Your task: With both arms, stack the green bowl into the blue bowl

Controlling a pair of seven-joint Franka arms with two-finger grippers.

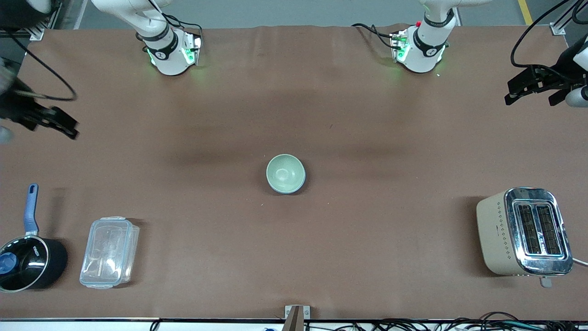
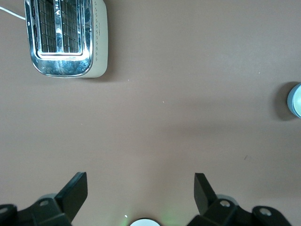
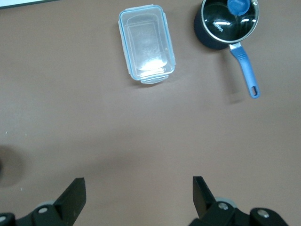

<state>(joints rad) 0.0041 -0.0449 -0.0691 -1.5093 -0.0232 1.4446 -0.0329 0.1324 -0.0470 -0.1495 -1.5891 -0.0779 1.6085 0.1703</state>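
Note:
The green bowl (image 1: 285,172) sits in the middle of the table, nested in the blue bowl (image 1: 299,185), of which only a thin blue wall shows around it. The pair shows at the edge of the left wrist view (image 2: 296,100). My left gripper (image 1: 508,92) is open and empty over the left arm's end of the table, well away from the bowls; its fingers frame bare table in its wrist view (image 2: 141,181). My right gripper (image 1: 73,128) is open and empty over the right arm's end of the table, also in its wrist view (image 3: 139,184).
A cream and chrome toaster (image 1: 523,232) stands at the left arm's end, nearer to the camera. A clear lidded container (image 1: 109,252) and a black saucepan with a blue handle (image 1: 28,262) stand at the right arm's end, nearer to the camera.

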